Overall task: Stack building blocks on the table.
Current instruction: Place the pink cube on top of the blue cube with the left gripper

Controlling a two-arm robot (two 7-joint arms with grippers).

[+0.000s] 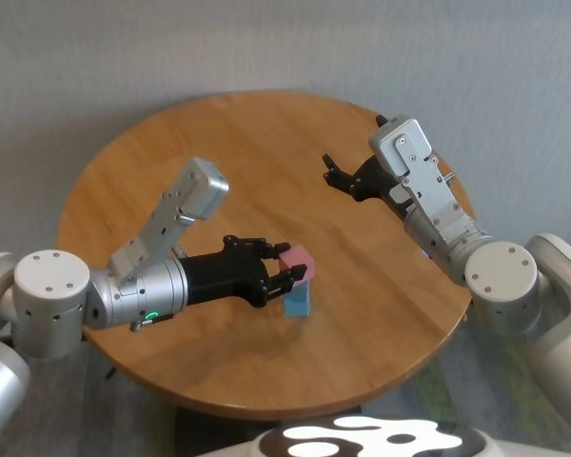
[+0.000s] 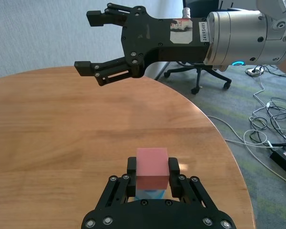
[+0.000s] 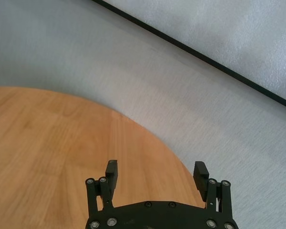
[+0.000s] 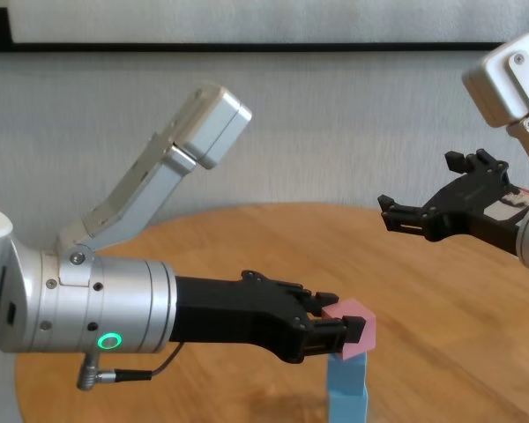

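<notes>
A pink block (image 1: 299, 259) sits on top of a light blue block (image 1: 299, 303) near the front of the round wooden table (image 1: 219, 143). My left gripper (image 1: 291, 261) is shut on the pink block, one finger on each side, as the left wrist view (image 2: 151, 168) shows. In the chest view the pink block (image 4: 353, 339) tops a tall light blue column (image 4: 346, 392); I cannot tell if it is one block or two. My right gripper (image 1: 329, 168) is open and empty, held above the table's far right, apart from the stack.
The table's right edge (image 2: 219, 143) is well away from the stack. An office chair (image 2: 195, 76) and cables (image 2: 271, 138) are on the floor beyond it. A grey wall (image 3: 133, 62) stands behind the table.
</notes>
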